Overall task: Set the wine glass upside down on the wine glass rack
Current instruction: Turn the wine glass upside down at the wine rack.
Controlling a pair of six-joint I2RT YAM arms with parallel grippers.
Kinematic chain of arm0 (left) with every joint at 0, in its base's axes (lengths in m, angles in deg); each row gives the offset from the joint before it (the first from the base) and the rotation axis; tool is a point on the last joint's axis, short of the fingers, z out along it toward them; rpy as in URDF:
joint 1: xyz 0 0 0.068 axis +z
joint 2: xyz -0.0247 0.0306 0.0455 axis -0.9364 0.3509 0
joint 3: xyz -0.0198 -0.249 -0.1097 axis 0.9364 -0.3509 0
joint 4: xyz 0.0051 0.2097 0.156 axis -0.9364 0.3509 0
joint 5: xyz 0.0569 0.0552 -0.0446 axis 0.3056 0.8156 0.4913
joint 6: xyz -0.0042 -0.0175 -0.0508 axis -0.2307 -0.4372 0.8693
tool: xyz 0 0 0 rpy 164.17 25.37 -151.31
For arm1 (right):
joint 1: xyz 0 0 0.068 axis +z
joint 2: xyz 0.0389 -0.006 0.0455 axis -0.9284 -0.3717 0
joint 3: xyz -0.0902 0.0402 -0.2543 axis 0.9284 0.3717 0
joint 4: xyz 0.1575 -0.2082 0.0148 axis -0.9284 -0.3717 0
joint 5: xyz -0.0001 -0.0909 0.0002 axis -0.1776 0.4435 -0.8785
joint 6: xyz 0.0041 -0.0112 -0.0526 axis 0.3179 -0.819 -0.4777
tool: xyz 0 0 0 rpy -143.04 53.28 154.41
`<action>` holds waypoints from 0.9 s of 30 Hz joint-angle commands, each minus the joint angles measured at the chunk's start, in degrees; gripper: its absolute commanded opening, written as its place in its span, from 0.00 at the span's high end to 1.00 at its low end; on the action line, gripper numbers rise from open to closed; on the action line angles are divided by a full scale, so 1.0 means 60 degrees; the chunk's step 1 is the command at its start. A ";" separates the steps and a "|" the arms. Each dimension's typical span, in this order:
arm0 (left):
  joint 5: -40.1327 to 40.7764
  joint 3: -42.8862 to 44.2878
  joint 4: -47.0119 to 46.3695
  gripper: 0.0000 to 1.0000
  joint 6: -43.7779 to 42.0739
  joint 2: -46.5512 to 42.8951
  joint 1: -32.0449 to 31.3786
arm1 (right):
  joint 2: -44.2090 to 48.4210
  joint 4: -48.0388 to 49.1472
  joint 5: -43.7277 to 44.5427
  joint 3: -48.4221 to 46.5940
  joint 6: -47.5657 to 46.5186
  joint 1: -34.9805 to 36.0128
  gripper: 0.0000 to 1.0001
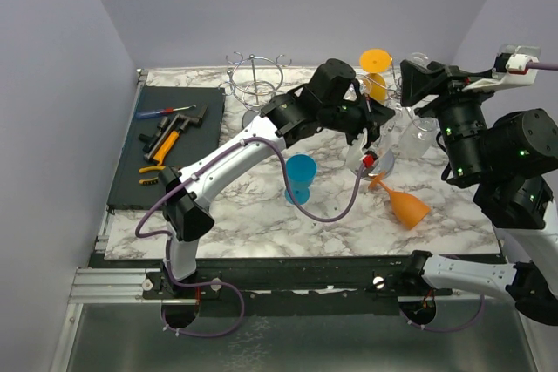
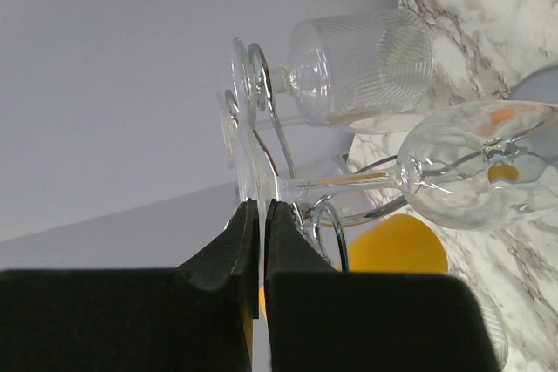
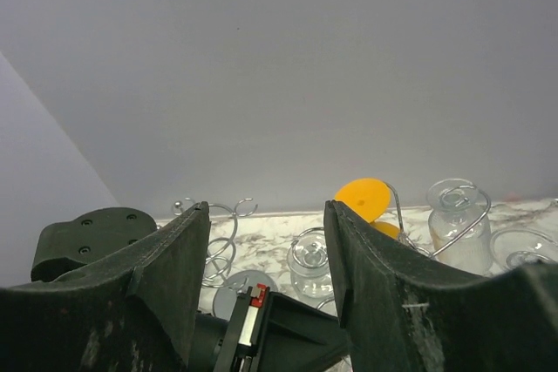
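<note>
My left hand (image 2: 261,206) is clamped shut on the flat round foot of the clear, thin-stemmed wine glass (image 2: 462,176). I hold the rim of the foot and not the bowl, I judge, so that the stem stays free to slide into a slot of the wire wine glass rack (image 3: 397,211). The glass hangs in the air beside the rack's loops, its stem running sideways in the left wrist view and its bowl out over the marbled desk (image 1: 261,215) — tipped over, not yet hung. It is transparent, round-bowled and catches orange reflections from the orange plastic goblet (image 1: 375,63) already hanging upside down on the rack. A ribbed clear tumbler-like glass (image 2: 362,67) hangs there too, which crowds the approach.

My right hand (image 3: 266,224) is raised off to the side with its fingers spread and nothing between them (kept clear of the work, I think). A second orange goblet (image 1: 405,206) lies on its side on the desk.
</note>
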 commanded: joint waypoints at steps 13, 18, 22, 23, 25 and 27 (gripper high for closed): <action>0.1294 0.0765 0.0291 1.00 -0.0244 0.0215 -0.0046 | 0.0411 0.0089 -0.0084 0.0487 -0.0013 0.0067 0.40; 0.1642 0.0690 0.0277 1.00 -0.0142 0.0096 -0.0019 | 0.0372 0.0117 -0.0090 0.0488 -0.0047 0.0073 0.40; 0.1855 0.0599 0.0273 1.00 -0.0091 -0.0019 0.0020 | 0.0365 0.0099 -0.0085 0.0497 -0.0042 0.0068 0.40; 0.1898 0.0572 0.0277 1.00 -0.0090 -0.0059 0.0027 | 0.0371 0.0103 -0.0079 0.0491 -0.0056 0.0068 0.40; 0.1956 0.0502 0.0269 1.00 -0.0090 -0.0145 0.0027 | 0.0378 0.0099 -0.0064 0.0498 -0.0076 0.0068 0.40; 0.2008 0.0391 0.0269 1.00 -0.0075 -0.0247 0.0027 | 0.0402 0.0093 -0.0046 0.0504 -0.0082 0.0077 0.41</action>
